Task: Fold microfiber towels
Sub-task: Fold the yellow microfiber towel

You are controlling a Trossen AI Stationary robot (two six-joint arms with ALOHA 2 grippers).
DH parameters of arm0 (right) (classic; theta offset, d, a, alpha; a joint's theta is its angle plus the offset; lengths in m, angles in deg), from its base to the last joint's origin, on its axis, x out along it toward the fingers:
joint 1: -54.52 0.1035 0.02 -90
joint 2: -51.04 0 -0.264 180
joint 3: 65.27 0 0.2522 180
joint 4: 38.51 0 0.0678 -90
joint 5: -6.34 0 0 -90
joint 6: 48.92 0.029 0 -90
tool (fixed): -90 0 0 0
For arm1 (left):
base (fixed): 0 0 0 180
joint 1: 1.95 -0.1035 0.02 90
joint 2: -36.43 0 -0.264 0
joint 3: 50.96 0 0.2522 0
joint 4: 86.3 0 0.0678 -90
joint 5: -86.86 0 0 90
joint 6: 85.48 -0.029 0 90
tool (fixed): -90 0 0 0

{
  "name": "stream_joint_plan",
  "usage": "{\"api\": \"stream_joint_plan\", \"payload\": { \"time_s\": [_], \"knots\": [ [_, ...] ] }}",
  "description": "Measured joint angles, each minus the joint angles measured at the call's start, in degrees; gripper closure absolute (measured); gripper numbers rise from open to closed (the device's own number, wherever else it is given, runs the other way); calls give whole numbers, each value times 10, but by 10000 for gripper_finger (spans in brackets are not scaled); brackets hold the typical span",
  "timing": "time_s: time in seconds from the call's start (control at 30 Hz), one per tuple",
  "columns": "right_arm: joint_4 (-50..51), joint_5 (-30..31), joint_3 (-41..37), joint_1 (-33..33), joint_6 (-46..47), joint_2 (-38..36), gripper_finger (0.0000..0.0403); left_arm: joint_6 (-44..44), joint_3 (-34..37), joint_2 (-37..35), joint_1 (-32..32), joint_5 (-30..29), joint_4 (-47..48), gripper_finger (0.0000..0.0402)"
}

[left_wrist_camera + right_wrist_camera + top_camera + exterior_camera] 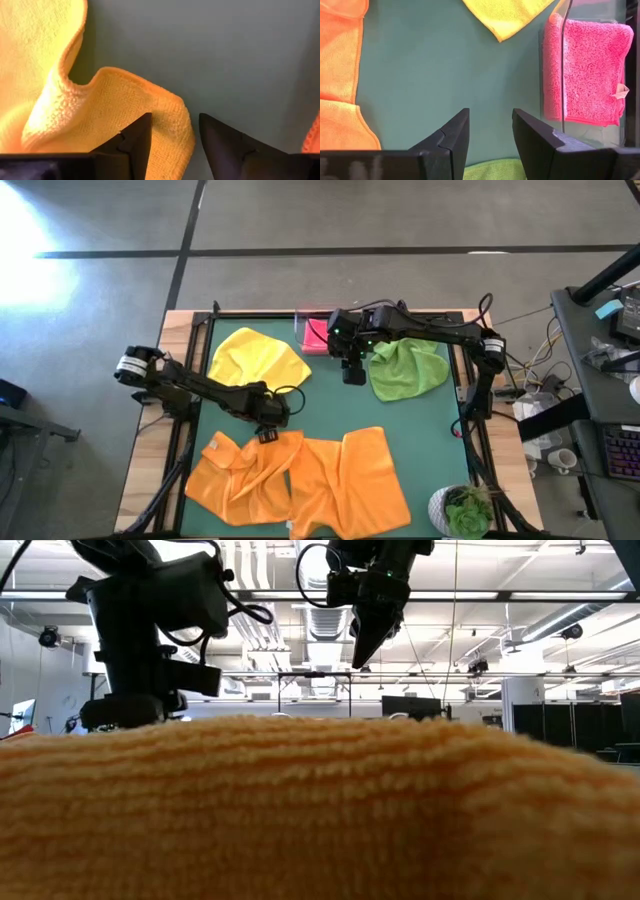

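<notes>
Only the pink towel (pixel 585 70) lies folded, in the clear tray (pixel 303 320) at twelve o'clock. My left pincer (pixel 172 145), open, straddles an orange towel's (pixel 120 125) edge; right pincer (pixel 490 135) hangs open, empty. Yellow (pixel 258 356), green (pixel 408 370) and both orange await.

Left arm: reaching low toward the table's middle, left gripper (pixel 268 434) pointing down, fingers parted.
Right arm: hovering high, right gripper (pixel 353 374) gaping.
</notes>
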Motion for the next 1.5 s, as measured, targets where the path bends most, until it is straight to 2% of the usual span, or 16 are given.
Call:
{"api": "stream_joint_plan", "payload": {
  "time_s": [0.1,0.23,0.3,0.57,0.63,0.83,0.97,1.1,1.33,1.5],
  "knots": [
    [0,0,0,0,-5,0,264,12,0,0,0,2,-2,289],
    [0,-1,-1,0,-26,0,264,13,0,-3,0,3,-5,371],
    [0,-1,-1,0,-34,0,264,13,-3,-5,-1,8,0,392],
    [-4,-8,-8,0,-64,2,263,13,-60,-26,16,102,5,400],
    [-13,-21,-12,0,-74,2,259,13,-78,-36,27,110,11,400],
    [-43,-51,-29,1,-98,2,235,14,-115,-52,50,113,113,401],
    [-57,-77,-45,4,-153,2,222,14,-120,-61,62,113,134,401],
    [-120,-154,-81,14,-203,2,222,17,-123,-70,70,115,156,401],
    [-294,-151,-151,17,-200,2,233,29,-124,-81,71,115,160,401],
    [-364,-157,-198,18,-196,4,234,29,-124,-88,71,115,163,401]
  ]
}}
